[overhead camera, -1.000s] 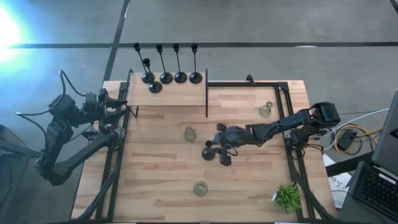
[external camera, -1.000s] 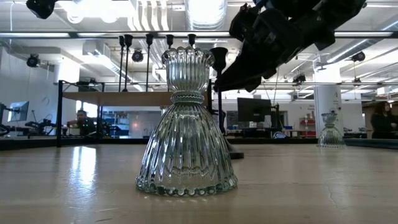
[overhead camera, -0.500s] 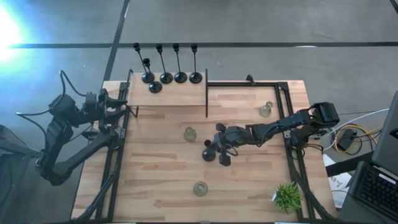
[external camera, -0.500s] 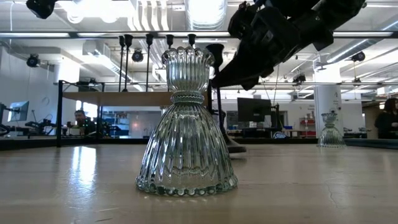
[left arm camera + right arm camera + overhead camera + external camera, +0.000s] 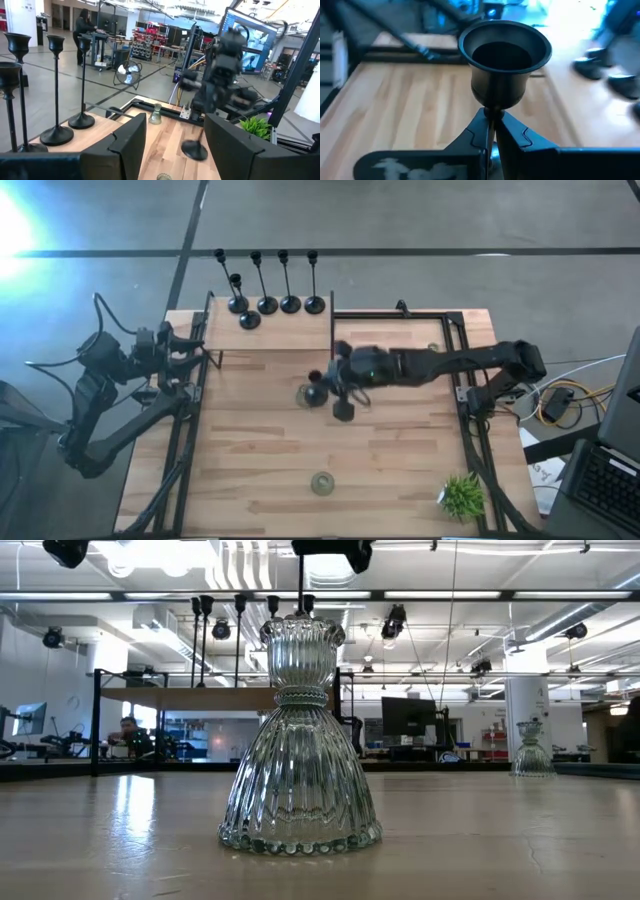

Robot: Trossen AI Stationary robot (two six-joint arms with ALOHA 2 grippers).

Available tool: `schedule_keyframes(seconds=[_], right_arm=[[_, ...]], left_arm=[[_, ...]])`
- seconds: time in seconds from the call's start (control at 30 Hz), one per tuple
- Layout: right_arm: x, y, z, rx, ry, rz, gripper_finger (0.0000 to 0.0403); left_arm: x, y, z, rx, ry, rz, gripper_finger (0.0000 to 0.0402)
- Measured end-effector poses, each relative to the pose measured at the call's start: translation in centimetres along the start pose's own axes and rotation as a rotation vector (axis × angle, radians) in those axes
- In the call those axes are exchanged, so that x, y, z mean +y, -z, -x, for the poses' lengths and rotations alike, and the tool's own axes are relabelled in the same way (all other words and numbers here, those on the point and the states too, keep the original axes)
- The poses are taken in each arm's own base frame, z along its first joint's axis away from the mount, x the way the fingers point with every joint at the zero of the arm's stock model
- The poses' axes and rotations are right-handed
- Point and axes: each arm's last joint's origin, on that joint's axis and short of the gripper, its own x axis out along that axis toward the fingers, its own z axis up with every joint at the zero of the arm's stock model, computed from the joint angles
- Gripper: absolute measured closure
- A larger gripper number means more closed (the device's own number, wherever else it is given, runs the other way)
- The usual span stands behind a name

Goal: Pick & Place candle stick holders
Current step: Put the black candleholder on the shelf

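My right gripper (image 5: 491, 117) hangs over the middle of the table, shut on a black candle stick holder (image 5: 318, 393). The holder's cup (image 5: 505, 50) stands above the fingers. Its round base (image 5: 194, 149) hangs clear of the wood. Several more black holders (image 5: 265, 305) stand on their bases on the raised shelf (image 5: 270, 332) at the far left. Glass holders rest on the tabletop at the middle (image 5: 304, 394), the near side (image 5: 322, 482) and the far right (image 5: 431, 350). My left gripper (image 5: 175, 145) waits open at the table's left edge (image 5: 205, 352). My right gripper pinches the thin stem just under the cup (image 5: 491, 111) between its two fingers. The fingers come from the table's right and lie across the stem. The holder is about upright, cup up, with stem and base (image 5: 330, 550) hanging below the fingers, lifted clear of the table.
A black metal frame (image 5: 332, 330) edges the shelf and the table's sides. A small green plant (image 5: 462, 495) sits at the near right corner. The near glass holder (image 5: 300, 740) fills the low view. Bare wood lies between the glass holders.
My right gripper has risen and gone toward the far edge and a little left, toward the shelf. It carries the black holder, which stood on the table a second ago and now hangs clear of it.
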Motion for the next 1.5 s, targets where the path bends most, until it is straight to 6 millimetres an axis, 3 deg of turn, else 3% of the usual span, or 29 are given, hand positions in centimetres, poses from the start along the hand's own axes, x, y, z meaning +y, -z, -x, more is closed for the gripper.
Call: schedule_keyframes(seconds=[0.2, 0.43, 0.87, 1.13, 1.5], right_arm=[[-5.0, -1.7, -0.1, -0.084, 0.067, -0.069, 0.0392], [-10.8, -1.6, -2.1, -0.116, 0.092, -0.118, 0.0392], [-18.4, -2.4, -5.6, -0.070, 0.132, -0.113, 0.0392], [-21.4, -2.5, -6.6, -0.013, 0.119, -0.117, 0.0392], [-23.2, -2.0, -6.4, 0.014, 0.145, -0.121, 0.0392]], left_arm=[[0.0, -0.1, 0.0, -0.006, -0.008, -0.024, 0.0197], [0.0, -0.1, 0.0, -0.008, -0.007, -0.026, 0.0197], [0.1, -0.4, -0.3, -0.025, -0.007, -0.036, 0.0197], [0.1, -0.4, -0.3, -0.021, -0.006, -0.033, 0.0197], [0.1, -0.3, -0.3, -0.019, -0.001, -0.032, 0.0197]])
